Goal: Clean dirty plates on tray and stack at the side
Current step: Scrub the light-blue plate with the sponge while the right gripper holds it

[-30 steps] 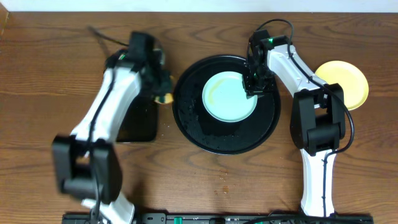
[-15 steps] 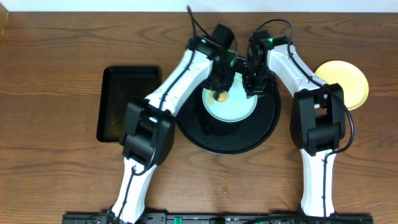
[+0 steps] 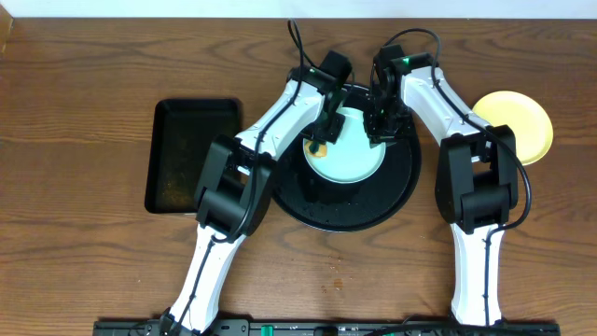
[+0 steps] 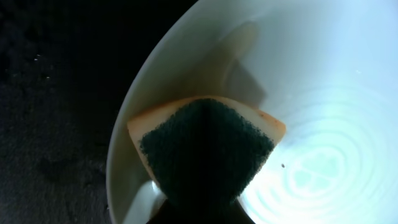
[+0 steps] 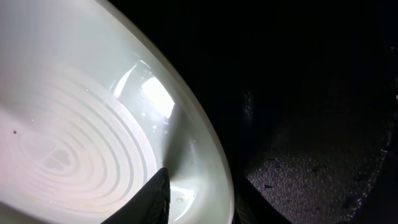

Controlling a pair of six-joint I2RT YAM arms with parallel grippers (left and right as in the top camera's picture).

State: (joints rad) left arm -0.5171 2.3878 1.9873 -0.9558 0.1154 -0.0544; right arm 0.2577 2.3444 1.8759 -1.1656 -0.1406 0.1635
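Note:
A pale mint-blue plate (image 3: 350, 149) lies in the large round black tray (image 3: 340, 210). My left gripper (image 3: 320, 142) is shut on a sponge (image 4: 205, 149) with a dark green face and yellow edges, pressed on the plate's left rim (image 4: 311, 93); its fingers (image 4: 199, 216) are hidden behind the sponge. My right gripper (image 3: 381, 126) is part open around the plate's right rim (image 5: 202, 199), one finger inside, one outside; the plate (image 5: 74, 124) fills the right wrist view. A pale yellow plate (image 3: 515, 126) lies on the bare wood to the right. No second mint-blue plate shows.
A narrower black rectangular tray (image 3: 191, 154) with crumbs lies on the table at the left. Brown wood tabletop (image 3: 75, 233) surrounds both trays. The round tray's black floor shows in both wrist views (image 4: 50, 93) (image 5: 311, 155).
My left arm swung right from the rectangular tray to the mint-blue plate with the sponge, then slid the sponge from the plate's middle toward its left rim. The right arm has not moved.

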